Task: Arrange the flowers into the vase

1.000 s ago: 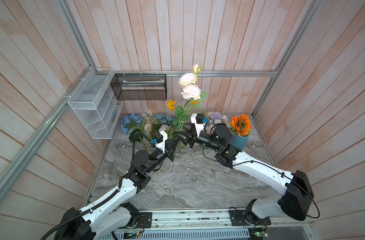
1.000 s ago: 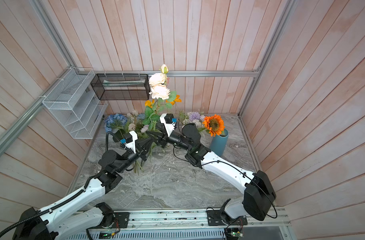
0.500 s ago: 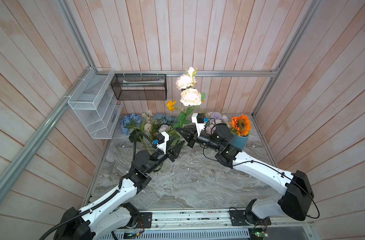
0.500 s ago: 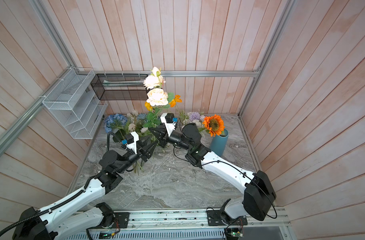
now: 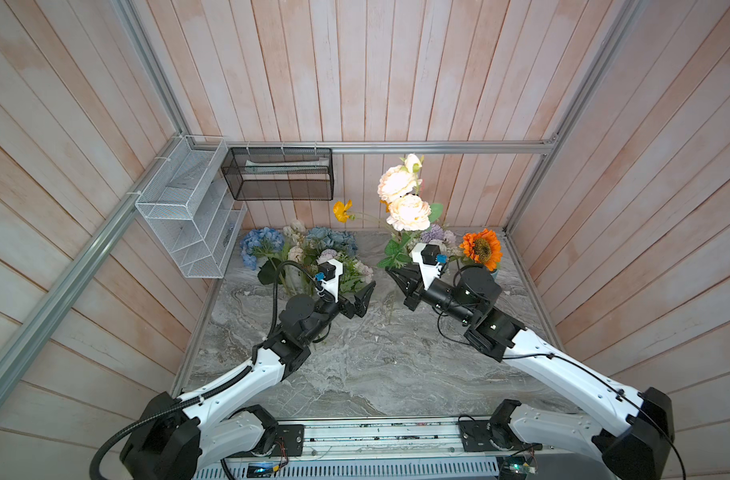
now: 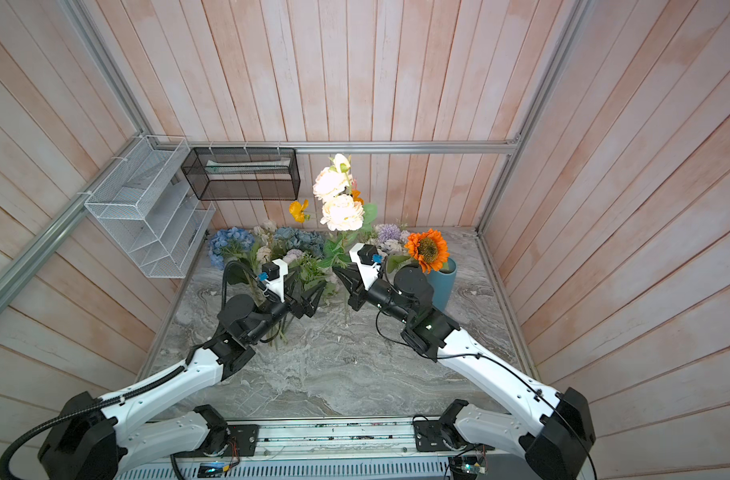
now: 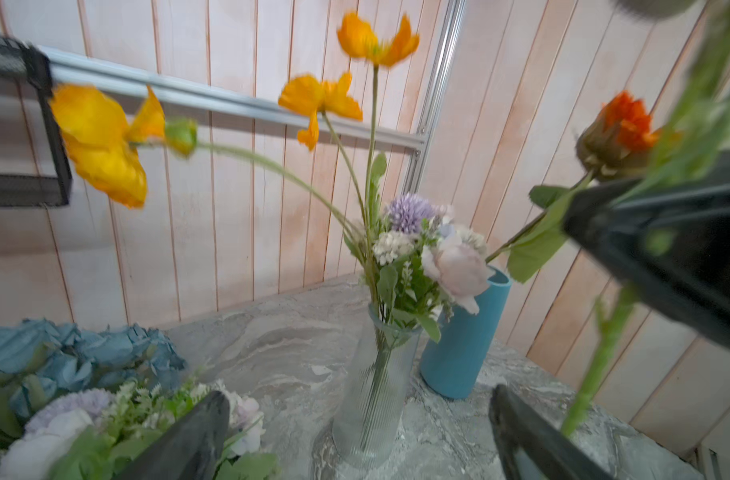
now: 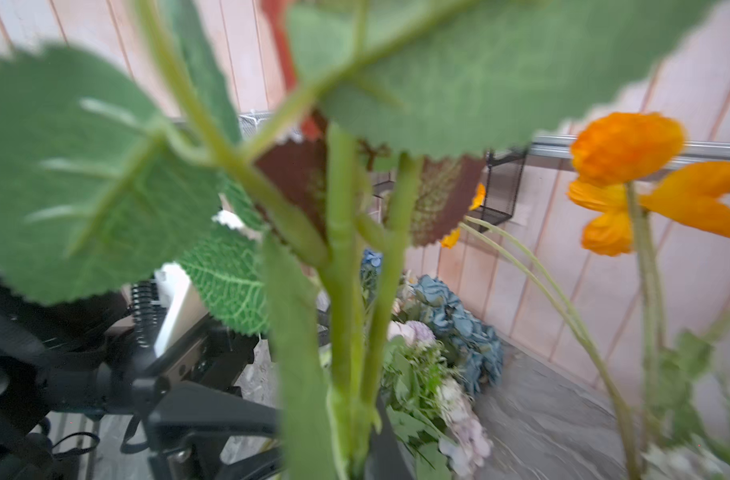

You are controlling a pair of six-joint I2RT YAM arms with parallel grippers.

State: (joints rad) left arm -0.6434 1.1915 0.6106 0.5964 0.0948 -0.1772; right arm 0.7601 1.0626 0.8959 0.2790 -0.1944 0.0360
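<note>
1. Released since a second ago: the left hand [image 6: 310,296] was clamped on the long green-stemmed spray of cream and peach roses [image 5: 408,211]. Its jaws now stand wide apart, clear of the stem. The right hand [image 5: 394,274], then partly spread, is now clenched on that stem just below the leaves.
2. Position: the spray hangs over the grey marbled worktop [image 5: 375,365]. It is near the ribbed clear glass vase [image 7: 371,395] and the blue cylindrical vase [image 7: 465,345], and in neither.
3. Orientation: the long axis is near upright, with blooms up and the cut end down toward the worktop.
4. Step in hand (judgement): carry and insert. I cannot tell which vase is meant. Keep the stem vertical, set the cut end over the mouth and lower it straight. Let go only once the stem is well inside.
5. Risks (judgement):
   - The orange poppies [image 7: 101,137] arch out of the glass vase.
   - The orange sunflower [image 5: 481,248] leans from the blue one.
   - The rose leaves could snag either, so come in from the open side. The left hand should stay out of the way.
</note>
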